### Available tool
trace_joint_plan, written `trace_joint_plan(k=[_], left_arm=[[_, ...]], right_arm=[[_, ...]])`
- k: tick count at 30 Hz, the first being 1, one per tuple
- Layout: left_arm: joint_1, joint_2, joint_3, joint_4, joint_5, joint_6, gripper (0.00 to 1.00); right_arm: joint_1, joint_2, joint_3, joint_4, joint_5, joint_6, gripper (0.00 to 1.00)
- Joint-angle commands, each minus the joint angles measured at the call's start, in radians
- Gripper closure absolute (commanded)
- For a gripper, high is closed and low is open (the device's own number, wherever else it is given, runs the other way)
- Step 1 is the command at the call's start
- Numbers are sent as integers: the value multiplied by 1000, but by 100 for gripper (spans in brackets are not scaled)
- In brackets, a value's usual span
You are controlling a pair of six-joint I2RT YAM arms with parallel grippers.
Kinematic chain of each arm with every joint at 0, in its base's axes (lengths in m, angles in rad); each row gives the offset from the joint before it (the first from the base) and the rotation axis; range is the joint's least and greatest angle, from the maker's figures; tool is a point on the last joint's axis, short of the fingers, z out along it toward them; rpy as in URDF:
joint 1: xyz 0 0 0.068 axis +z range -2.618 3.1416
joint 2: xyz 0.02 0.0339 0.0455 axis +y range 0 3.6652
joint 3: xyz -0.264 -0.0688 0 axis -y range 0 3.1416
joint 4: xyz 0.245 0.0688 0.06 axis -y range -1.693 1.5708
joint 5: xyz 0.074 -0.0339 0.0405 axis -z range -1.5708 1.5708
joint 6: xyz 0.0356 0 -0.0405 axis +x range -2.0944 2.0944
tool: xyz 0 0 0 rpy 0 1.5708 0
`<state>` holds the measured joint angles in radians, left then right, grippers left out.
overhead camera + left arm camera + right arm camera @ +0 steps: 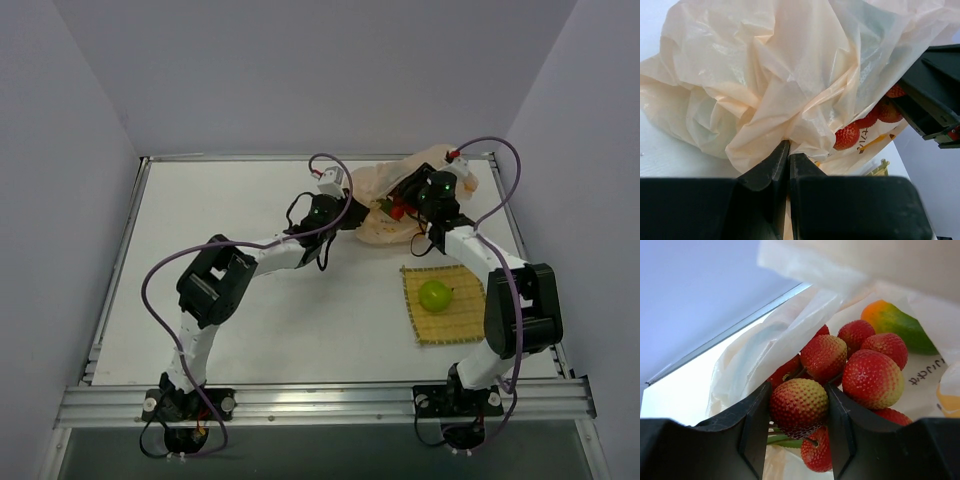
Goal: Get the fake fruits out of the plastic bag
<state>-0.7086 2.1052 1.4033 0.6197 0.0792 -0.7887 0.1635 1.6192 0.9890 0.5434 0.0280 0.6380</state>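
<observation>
The cream-peach plastic bag (385, 205) lies crumpled at the table's far middle-right; it fills the left wrist view (780, 75). My left gripper (788, 150) is shut on a fold of the bag's edge. My right gripper (799, 407) is inside the bag's mouth, shut on one bumpy red fruit (799, 407) of a stemmed cluster of several red fruits (872, 377). The green-orange mango-like fruit (895, 322) lies behind them in the bag. Red fruits show through the opening in the left wrist view (847, 135). One round green fruit (435, 295) sits outside the bag.
A square woven yellow mat (445, 322) lies at the near right, holding the green fruit. The table's raised metal rim (300, 158) runs along the far edge just behind the bag. Purple cables loop over both arms.
</observation>
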Motion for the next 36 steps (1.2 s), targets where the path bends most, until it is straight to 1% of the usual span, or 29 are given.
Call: trace_joint_plan(k=[1,7,10,15,16,18,22,23,27,32,35,36], left_arm=[[21,-100,-9,21,-41,11,98],[37,-125,-1,8,-48,20,98],[46,-111,20,-12,-47,26,98],[49,-74,48,-32,-42,31,98],[49,-71,51,-32,-41,31,98],[49,-65,65,-32,-38,31,98],[47,-50,103,-43,-24,29,98],[47,-45,111,-43,-19,26,98],[46,-18,140,-41,-10,3,98],[46,-14,146,-40,-7,2,97],[46,-13,145,-34,2,2,98],[46,-10,145,-31,5,-1,98]], right_arm=[[-5,-61,25,-48,9,-60,99],[-7,-102,-56,-69,15,-99,100],[-10,-143,-61,-69,-17,-124,100],[-15,-211,-27,-69,-106,-129,100],[-18,-226,-21,-69,-156,-126,100],[-18,-243,-6,-86,-194,-120,100],[-21,-301,-24,-111,-247,-86,100],[-27,-308,-29,-109,-305,-75,100],[-39,-334,-55,-45,-431,-3,100],[-44,-409,-30,-43,-465,35,100],[-51,-475,-15,-97,-429,25,100],[-58,-492,-15,-140,-409,22,100]])
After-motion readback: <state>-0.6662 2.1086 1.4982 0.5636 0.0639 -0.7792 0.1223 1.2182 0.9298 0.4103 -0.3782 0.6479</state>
